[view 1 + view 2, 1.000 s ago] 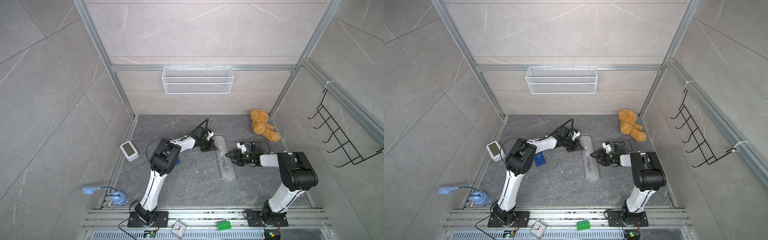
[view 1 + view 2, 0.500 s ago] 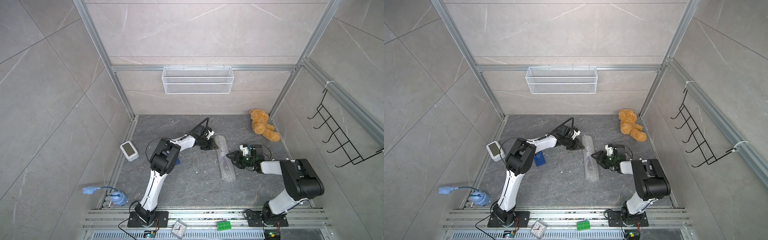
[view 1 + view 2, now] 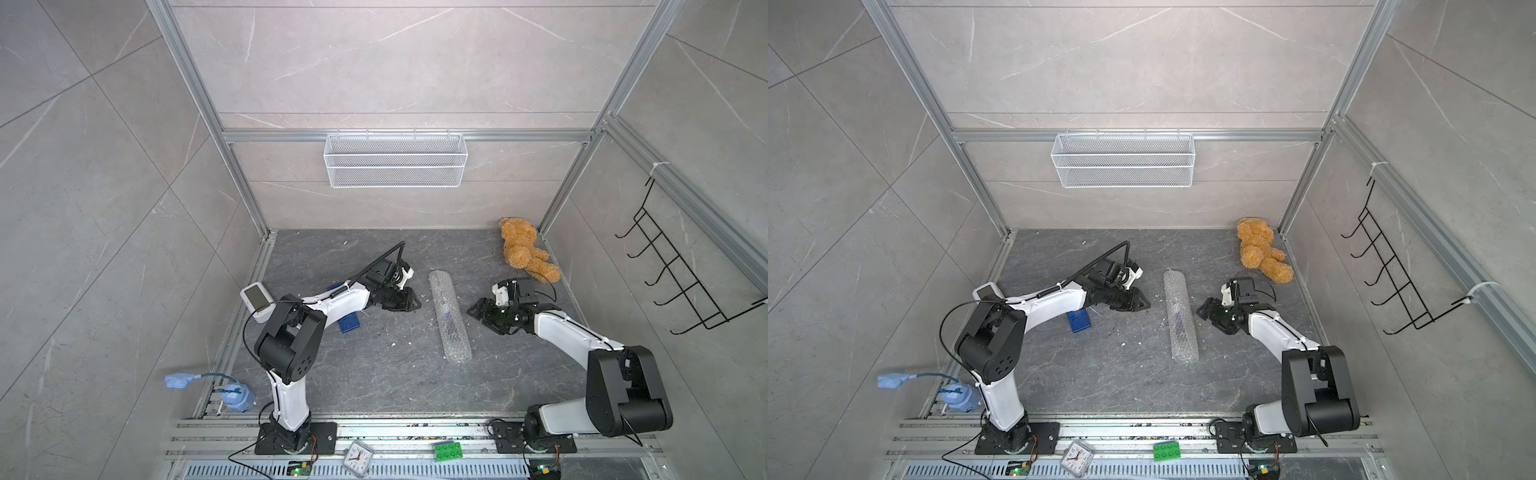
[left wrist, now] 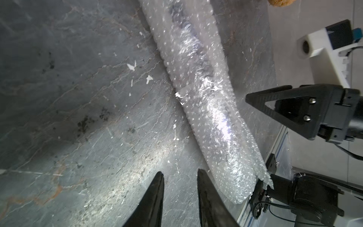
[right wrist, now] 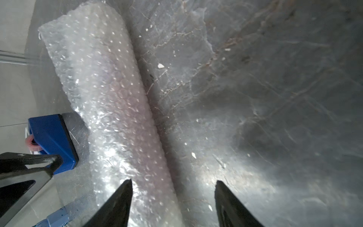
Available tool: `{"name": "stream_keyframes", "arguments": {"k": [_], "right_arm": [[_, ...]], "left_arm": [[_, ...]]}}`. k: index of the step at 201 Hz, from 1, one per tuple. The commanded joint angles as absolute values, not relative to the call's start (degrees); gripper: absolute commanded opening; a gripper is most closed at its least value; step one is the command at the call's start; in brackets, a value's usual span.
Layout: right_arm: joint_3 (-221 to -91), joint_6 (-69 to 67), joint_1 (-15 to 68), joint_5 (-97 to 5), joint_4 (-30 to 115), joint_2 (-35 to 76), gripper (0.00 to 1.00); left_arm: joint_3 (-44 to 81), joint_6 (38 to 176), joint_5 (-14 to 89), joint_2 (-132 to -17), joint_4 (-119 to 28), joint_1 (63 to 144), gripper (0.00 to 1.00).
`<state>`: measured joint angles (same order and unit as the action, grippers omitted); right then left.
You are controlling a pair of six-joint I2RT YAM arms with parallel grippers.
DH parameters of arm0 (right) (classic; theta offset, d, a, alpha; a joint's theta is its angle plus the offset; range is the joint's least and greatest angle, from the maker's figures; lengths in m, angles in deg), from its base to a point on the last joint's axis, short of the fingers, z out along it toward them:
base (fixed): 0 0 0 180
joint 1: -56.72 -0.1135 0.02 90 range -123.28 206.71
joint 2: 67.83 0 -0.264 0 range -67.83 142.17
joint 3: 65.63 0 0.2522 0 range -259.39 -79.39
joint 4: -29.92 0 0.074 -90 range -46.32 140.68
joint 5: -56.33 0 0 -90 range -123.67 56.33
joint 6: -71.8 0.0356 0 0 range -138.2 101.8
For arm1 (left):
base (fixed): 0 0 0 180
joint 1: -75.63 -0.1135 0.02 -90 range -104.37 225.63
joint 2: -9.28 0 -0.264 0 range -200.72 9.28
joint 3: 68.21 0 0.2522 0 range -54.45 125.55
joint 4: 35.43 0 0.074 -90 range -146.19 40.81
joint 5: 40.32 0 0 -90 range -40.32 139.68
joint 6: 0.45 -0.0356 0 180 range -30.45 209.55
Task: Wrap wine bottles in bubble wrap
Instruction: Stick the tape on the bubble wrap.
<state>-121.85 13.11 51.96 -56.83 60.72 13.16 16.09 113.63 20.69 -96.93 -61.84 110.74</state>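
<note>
Lying lengthwise at the centre of both top views, the bubble wrap [image 3: 450, 328] is rolled into a long, shiny tube on the floor. The wine bottle [image 3: 447, 309] is inside it and shows only as a dark purple smudge through the plastic; cap and label cannot be made out. To the left of the tube, the left gripper [image 3: 415, 302] sits low over the floor, near the roll but apart from it. In the left wrist view its jaws stand a narrow gap apart with nothing between them. To the right, the right gripper [image 3: 473, 309] points at the roll without touching it, its jaws spread wide and holding nothing. In the right wrist view one fingertip [image 5: 125, 188] overlaps the roll. High on the back wall, upper centre, a white wire mesh basket [image 3: 395, 166] hangs from an aluminium rail. A blue tape dispenser [image 3: 348, 322] lies under the left arm, and a small white device with a screen [image 3: 257, 297] sits at the floor's left edge. A tan teddy bear [image 3: 523, 253] slumps in the far right corner. The floor [image 3: 374, 382] is dark grey stone flecked with white scraps. Along the bottom rails sit a small alarm clock [image 3: 356, 458] and a green toy brick [image 3: 448, 450]. Grey tiled walls enclose the cell, and a black wire hook rack [image 3: 681, 286] hangs at the right.
</note>
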Motion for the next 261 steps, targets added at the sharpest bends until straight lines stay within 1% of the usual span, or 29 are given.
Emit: {"name": "stream_keyframes", "arguments": {"k": [1,18,34,45,56,64,99,127,174,224,261], "right_arm": [[-122.47,9.43,52.50,-54.34,68.86,10.45,0.61],[-120.95,8.52,52.42,-54.89,70.87,9.09,0.54],[-118.22,9.09,51.78,-57.10,71.11,6.36,0.52],[-116.49,9.57,50.91,-58.24,71.28,3.84,0.54],[-114.82,10.07,50.32,-59.91,71.12,1.69,0.61],[-113.78,10.40,49.98,-61.41,70.79,0.50,0.62],[-111.85,11.29,48.23,-63.19,69.62,-1.69,0.63],[-111.85,12.11,46.98,-63.72,68.43,-1.66,0.65],[-112.92,11.93,44.78,-63.62,66.56,1.37,0.65],[-113.03,11.39,43.64,-61.74,66.14,3.60,0.68],[-112.97,10.80,43.53,-60.68,66.27,4.57,0.68]], "left_arm": [[14.24,112.66,22.22,-93.50,-61.09,110.79,0.32],[12.96,112.80,22.24,-92.80,-60.66,110.79,0.32],[12.21,113.39,21.39,-93.18,-59.59,110.97,0.32],[12.08,113.97,20.62,-93.99,-58.67,111.22,0.32],[12.29,114.55,19.98,-94.96,-57.62,111.70,0.32],[12.73,115.06,19.41,-95.94,-56.89,112.07,0.32],[16.66,117.66,17.96,-100.49,-53.49,113.49,0.31],[21.04,119.32,17.85,-103.53,-52.14,113.69,0.21],[26.39,120.83,17.65,-108.65,-51.98,113.62,0.11],[26.61,125.57,19.14,-112.14,-47.81,112.18,0.07],[24.62,127.88,19.91,-112.75,-43.83,111.50,0.07]]}}
